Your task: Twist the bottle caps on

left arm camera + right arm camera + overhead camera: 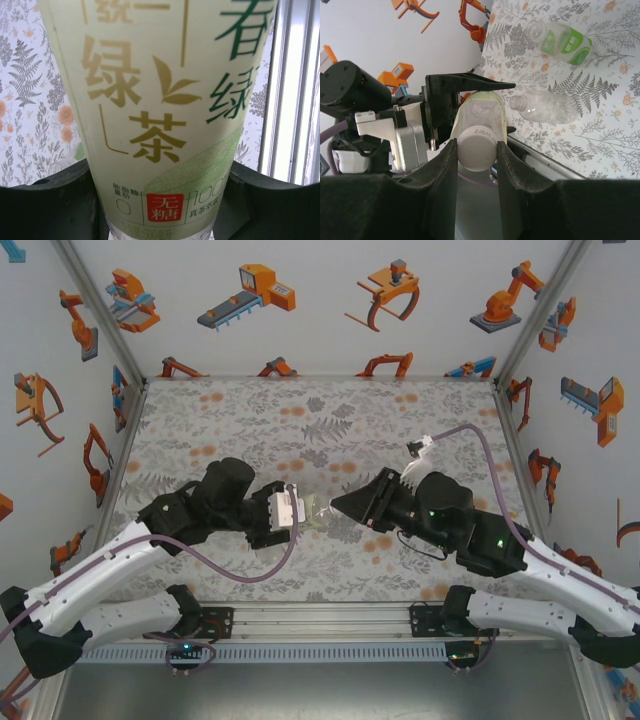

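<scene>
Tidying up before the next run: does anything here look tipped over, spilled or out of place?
Two uncapped bottles lie on their sides on the table: the green-labelled bottle and the colourless bottle. No spill shows. The third bottle sits in the left gripper, the right gripper shut on its cap.

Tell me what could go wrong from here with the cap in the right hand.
1. The right hand pinches the white cap at the neck of the green tea bottle. If the cap sits tilted, it may cross-thread.
2. The left hand grips the bottle on its smooth label, so twisting might spin the bottle instead of the cap.
</scene>
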